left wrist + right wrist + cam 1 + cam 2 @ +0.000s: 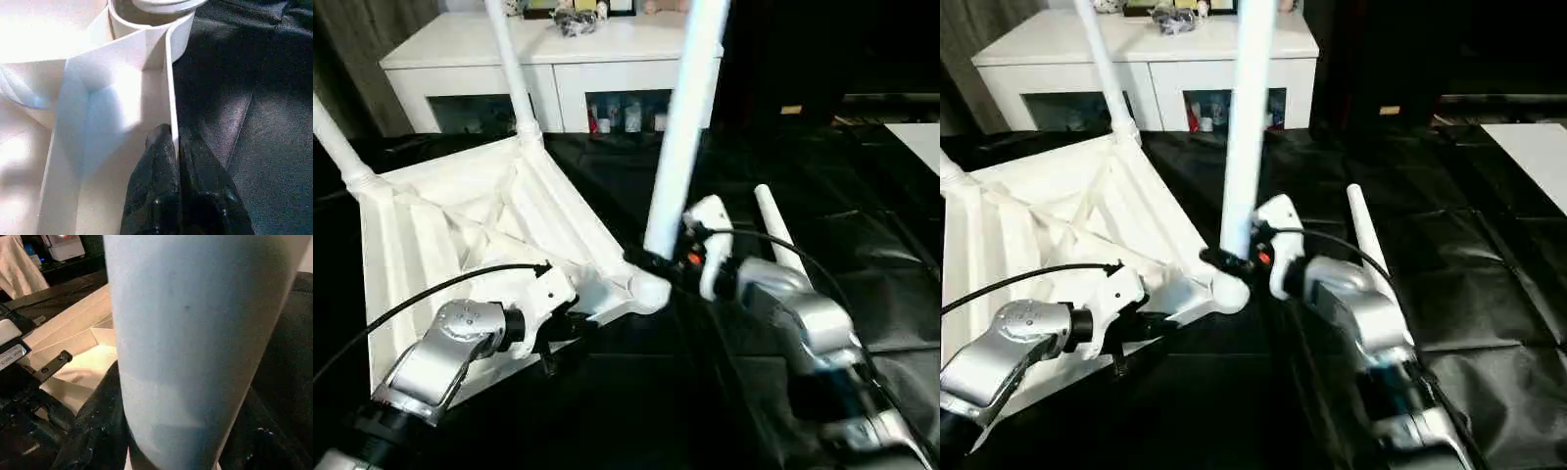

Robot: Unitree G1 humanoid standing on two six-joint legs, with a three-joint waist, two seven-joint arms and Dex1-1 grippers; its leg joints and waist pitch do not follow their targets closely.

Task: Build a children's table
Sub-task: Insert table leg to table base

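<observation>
We've got the upturned tabletop (480, 225) on black sheeting, our left gripper (172, 147) pinching its rim, our right gripper (658, 260) clasping the third leg (680, 137) at its socket. Next, twist it tight; the fourth leg (778, 233) waits nearby.

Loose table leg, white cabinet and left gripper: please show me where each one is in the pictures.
loose table leg (775, 230), left eye view, middle of its shaft on the black sheet.
white cabinet (470, 44), left eye view, bare top surface.
left gripper (172, 147), left wrist view, fingertips pinching the tabletop's edge wall.
</observation>
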